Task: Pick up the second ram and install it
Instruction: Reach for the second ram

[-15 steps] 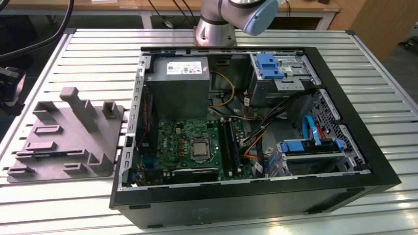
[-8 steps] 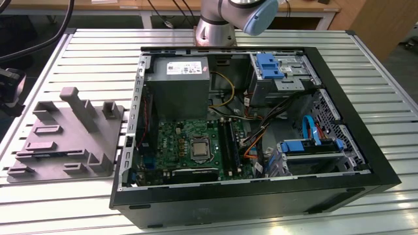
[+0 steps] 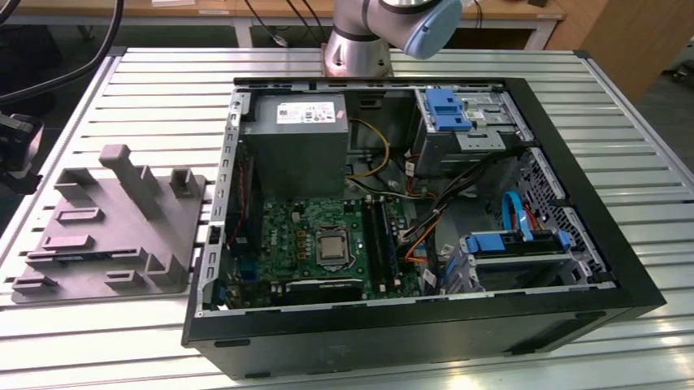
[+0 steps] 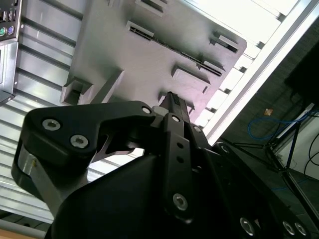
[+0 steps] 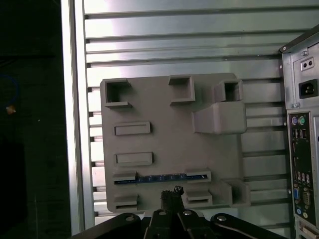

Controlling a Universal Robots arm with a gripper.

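While the exterior view takes in the slatted metal desk, the open computer case with its motherboard and the grey slotted block just beside the case, the wrist cameras look at the block from close by. Seen in the first wrist view, the second ram stands on edge in a slot of the block, a thin blue strip. The gripper hangs over the block near the ram, apart from it, fingertips drawn together with nothing between them; in the second wrist view the pinched gripper appears from behind.
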